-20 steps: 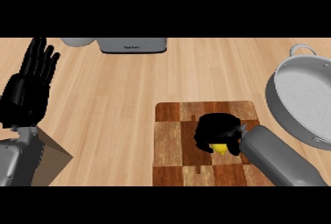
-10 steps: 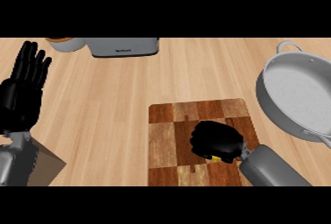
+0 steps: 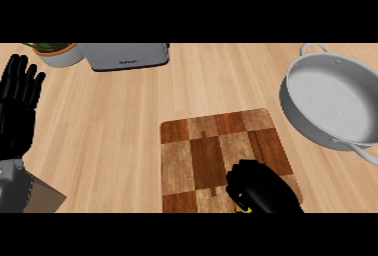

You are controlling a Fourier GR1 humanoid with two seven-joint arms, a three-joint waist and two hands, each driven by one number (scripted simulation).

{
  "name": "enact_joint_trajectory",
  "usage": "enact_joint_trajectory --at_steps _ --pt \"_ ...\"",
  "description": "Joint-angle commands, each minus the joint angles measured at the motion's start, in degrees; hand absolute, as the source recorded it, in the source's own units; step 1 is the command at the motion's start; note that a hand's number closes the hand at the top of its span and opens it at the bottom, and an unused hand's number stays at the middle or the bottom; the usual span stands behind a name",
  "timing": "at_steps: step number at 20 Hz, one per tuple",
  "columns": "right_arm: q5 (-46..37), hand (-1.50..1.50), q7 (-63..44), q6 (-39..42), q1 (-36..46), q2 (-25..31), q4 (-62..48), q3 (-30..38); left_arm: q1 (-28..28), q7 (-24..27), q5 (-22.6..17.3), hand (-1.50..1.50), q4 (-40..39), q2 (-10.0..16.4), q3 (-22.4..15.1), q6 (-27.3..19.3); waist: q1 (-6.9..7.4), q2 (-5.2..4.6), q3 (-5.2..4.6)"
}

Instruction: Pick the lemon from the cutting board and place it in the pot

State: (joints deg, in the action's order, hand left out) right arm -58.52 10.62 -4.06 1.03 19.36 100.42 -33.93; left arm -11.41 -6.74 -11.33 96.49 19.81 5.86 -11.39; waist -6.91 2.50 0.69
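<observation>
From where I stand, the right hand (image 3: pixel 262 192) is low over the near right corner of the cutting board (image 3: pixel 210 150), coming in from the bottom edge with its back turned up. Its fingers (image 3: pixel 248 172) are clenched down and under, grasping the lemon (image 3: pixel 243 209). Almost all of the fruit is hidden beneath the palm, and only a thin yellow sliver peeks out at the hand's near left side. I can't tell whether the lemon is touching the wood or just clear of it. The hand wraps right over the top, which I'd guess is to stop a round, rolling thing from slipping out sideways on the way across. The pot (image 3: pixel 328 97) sits on the bench (image 3: pixel 111 125) beyond the board's far right corner, just beside it, mouth up with nothing in it and one handle pointing away from the board. That looks like a handy spot for a short lift, a swing to the right and away, then a release over the wide rim. The left hand (image 3: pixel 18 107) rests at the far left edge with its fingers released and straight, pointing away, well apart from the board and taking no part. A toaster (image 3: pixel 125 55) and a potted plant (image 3: pixel 53 50) stand at the back left, out of the lemon's likely path.
</observation>
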Motion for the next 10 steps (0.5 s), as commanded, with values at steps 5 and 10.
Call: enact_joint_trajectory --at_steps 5,10 --pt "0.81 1.50 -13.14 -6.41 -14.56 1.08 26.65 10.30 2.33 1.02 -1.11 0.00 -1.19 -2.51 -1.03 0.75 1.65 -1.59 -0.77" --pt "7.27 1.50 -16.76 -4.78 -17.45 2.80 35.98 22.37 -0.87 2.07 -1.15 0.00 -3.55 -2.55 -1.49 2.00 4.46 -2.41 -0.69"
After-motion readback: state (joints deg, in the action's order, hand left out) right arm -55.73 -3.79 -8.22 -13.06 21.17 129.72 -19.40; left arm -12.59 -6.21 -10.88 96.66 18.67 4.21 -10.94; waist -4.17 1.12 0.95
